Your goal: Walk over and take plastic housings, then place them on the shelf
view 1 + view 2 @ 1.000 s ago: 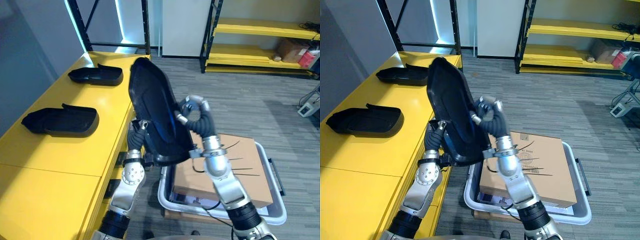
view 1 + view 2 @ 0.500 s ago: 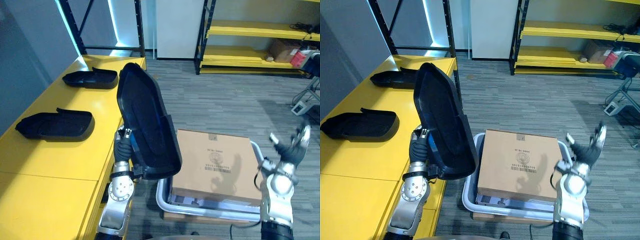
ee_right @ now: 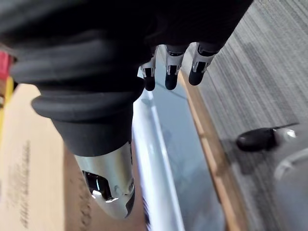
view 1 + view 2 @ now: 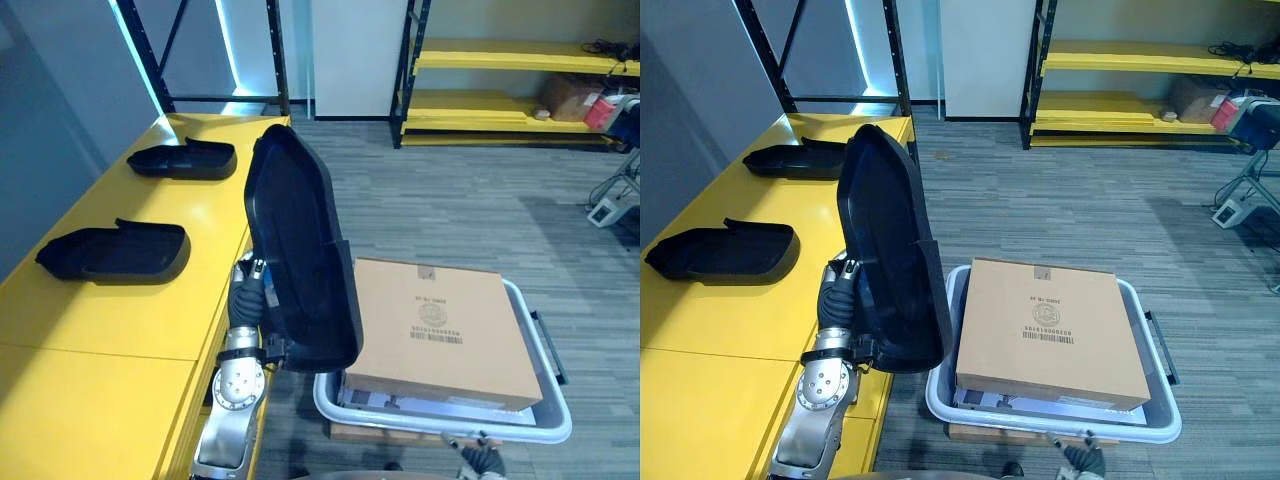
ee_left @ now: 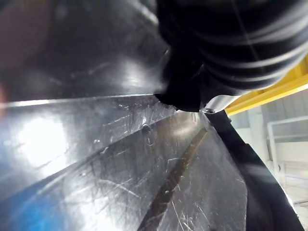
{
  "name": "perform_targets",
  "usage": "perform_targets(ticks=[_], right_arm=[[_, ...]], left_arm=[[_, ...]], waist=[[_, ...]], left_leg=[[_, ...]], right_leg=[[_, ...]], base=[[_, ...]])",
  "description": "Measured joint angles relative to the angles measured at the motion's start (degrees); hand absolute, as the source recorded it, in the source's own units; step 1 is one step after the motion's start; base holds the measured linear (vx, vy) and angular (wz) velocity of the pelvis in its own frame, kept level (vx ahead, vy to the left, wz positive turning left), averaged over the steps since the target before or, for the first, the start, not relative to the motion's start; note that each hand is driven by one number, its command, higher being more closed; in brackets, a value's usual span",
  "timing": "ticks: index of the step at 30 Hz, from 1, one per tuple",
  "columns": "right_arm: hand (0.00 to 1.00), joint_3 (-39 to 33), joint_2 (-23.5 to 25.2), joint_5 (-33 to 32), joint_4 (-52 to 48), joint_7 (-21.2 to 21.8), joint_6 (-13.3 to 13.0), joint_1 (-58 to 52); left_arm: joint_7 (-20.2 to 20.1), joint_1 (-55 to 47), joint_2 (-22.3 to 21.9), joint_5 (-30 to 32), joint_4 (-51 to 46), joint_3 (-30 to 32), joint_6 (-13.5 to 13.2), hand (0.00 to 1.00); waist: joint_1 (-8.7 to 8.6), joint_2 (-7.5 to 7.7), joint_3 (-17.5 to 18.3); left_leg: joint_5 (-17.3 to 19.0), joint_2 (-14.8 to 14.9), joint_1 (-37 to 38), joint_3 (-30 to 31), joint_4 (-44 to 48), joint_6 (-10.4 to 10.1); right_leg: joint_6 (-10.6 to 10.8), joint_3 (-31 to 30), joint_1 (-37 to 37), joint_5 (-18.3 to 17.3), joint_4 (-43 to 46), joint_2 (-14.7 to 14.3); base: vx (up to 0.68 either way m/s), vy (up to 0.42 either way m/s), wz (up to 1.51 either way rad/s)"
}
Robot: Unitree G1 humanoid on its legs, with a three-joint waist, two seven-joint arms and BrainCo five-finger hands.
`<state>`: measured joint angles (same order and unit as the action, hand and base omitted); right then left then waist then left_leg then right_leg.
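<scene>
One large black plastic housing (image 4: 300, 250) stands on end in the air, leaning a little, carried by the left hand (image 4: 245, 295) alone. The hand sits at the housing's left side rim. Its silver fingers (image 4: 257, 270) curl onto that edge and then pass out of sight behind the shell. In the left wrist view the housing's glossy, scratched surface lies right against the hand's dark ribbed cover.

Further to this hand's left, a flat yellow shelf surface (image 4: 120, 330) bears two shallow black plastic housings. The nearer housing (image 4: 112, 253) is just across from the hand and the farther housing (image 4: 182, 160) is well beyond it. Both lie flat and apart from each other.

To the hand's right, on the grey carpet (image 4: 460, 210), a brown cardboard box (image 4: 445, 325) rests inside a pale grey plastic tote (image 4: 548, 405).

The right hand (image 3: 168, 62) hangs low by the tote's near edge, holding nothing. Its dark-tipped fingers (image 3: 198, 67) are straight and loosely side by side, pointing down over the tote's rim, with the box just beside them.
</scene>
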<state>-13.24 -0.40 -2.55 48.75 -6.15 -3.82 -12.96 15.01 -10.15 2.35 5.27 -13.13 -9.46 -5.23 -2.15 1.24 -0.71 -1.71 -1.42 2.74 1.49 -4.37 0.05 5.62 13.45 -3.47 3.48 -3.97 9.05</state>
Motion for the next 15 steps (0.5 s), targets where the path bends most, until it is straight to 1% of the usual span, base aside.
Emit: perform_targets(ticks=[2, 4, 8, 9, 10, 11, 12, 13, 14, 15], right_arm=[[0.00, 2.1, 0.0, 1.2, 0.0, 0.4, 0.0, 0.3], [0.00, 2.9, 0.0, 1.6, 0.2, 0.2, 0.4, 0.9], [0.00, 4.0, -0.9, 2.2, 2.0, -0.5, 0.6, 1.4], [0.00, 5.2, -2.1, 2.8, 3.6, -1.1, 0.7, 1.3], [0.00, 5.4, -2.5, 3.2, 4.5, -1.4, 0.9, 1.2], [0.00, 5.4, -2.6, 3.2, 4.5, -1.6, 1.3, 1.1], [0.00, 5.4, -2.9, 3.2, 5.2, -2.3, 2.0, 1.1], [0.00, 6.0, -3.3, 3.1, 5.8, -3.1, 2.0, 1.1], [0.00, 6.7, -3.6, 3.1, 6.0, -3.6, 2.0, 1.0], [0.00, 7.2, -4.0, 3.2, 6.1, -3.7, 2.0, 1.0]], left_arm=[[0.0, 0.0, 0.4, 0.0, 1.1, 0.0, 0.0, 1.00], [0.0, 0.0, 0.4, 0.0, 2.5, 0.0, -0.1, 1.00], [0.0, 0.0, 1.2, 0.0, 2.7, -0.2, -0.1, 1.00], [0.1, 0.0, 1.1, 0.0, 2.2, -0.7, -0.1, 1.00], [0.1, 0.0, 1.0, 0.2, 1.5, -1.5, -0.2, 1.00], [0.1, 0.0, 0.8, 0.2, 0.8, -1.7, -0.1, 1.00], [0.1, -0.3, 0.4, 0.6, -1.1, -1.6, -0.1, 1.00], [0.5, -1.4, -0.1, 0.6, -4.4, -1.3, -0.2, 1.00], [0.9, -1.9, -0.1, 0.6, -6.0, -1.0, -0.3, 1.00], [1.5, -2.8, -0.1, 0.5, -8.2, -0.7, -0.5, 1.00]], waist=[[0.17, 0.25, -0.1], [1.11, 0.55, -0.2], [1.53, 1.09, -0.4], [1.58, 1.07, -0.5], [1.96, 1.00, -1.1], [2.19, 0.95, -1.7], [3.13, 0.95, -2.7], [3.47, 0.63, -3.5], [3.53, 0.47, -3.9], [3.56, -0.25, -4.4]], left_leg=[[-0.1, 0.0, 0.0, 0.8, 0.2, -0.1], [-0.3, 0.1, -0.1, 1.7, 0.2, -0.3], [-1.4, -0.1, -0.6, 5.0, -0.4, -0.7], [-1.6, -0.5, -1.2, 7.1, -0.4, -1.0], [-2.5, -0.8, -1.7, 9.8, -0.4, -1.4], [-2.7, -1.2, -2.0, 11.3, -0.2, -1.4], [-3.3, -1.6, -3.0, 13.5, 0.5, -2.3], [-3.4, -2.1, -4.3, 16.2, 1.0, -2.6], [-3.3, -2.2, -5.0, 16.6, 0.8, -2.7], [-2.9, -1.3, -6.4, 13.4, 0.8, -2.4]], right_leg=[[0.0, 0.9, -0.5, -0.1, 0.0, 0.0], [-0.3, 2.0, -0.9, -0.4, 0.0, -0.1], [0.1, 5.0, -2.2, -0.9, 0.2, -0.1], [0.1, 7.2, -2.4, -1.7, 1.0, 0.1], [0.3, 10.0, -2.9, -2.4, 2.3, 0.5], [0.3, 11.5, -3.1, -2.9, 3.0, 0.7], [0.4, 14.1, -3.3, -4.0, 4.7, 1.2], [0.2, 17.0, -3.2, -4.8, 5.9, 1.4], [0.2, 18.4, -3.2, -5.1, 6.3, 1.7], [0.2, 20.4, -3.2, -5.2, 6.4, 1.9]], base=[[-0.03, -0.019, 0.23], [-0.03, -0.029, 0.19], [-0.04, -0.037, 0.45], [-0.04, -0.029, 1.02], [-0.03, -0.026, 1.17], [-0.02, -0.011, 1.30], [-0.05, -0.015, 1.33], [-0.07, -0.011, 1.29], [-0.10, 0.003, 1.10], [-0.16, 0.014, 1.14]])
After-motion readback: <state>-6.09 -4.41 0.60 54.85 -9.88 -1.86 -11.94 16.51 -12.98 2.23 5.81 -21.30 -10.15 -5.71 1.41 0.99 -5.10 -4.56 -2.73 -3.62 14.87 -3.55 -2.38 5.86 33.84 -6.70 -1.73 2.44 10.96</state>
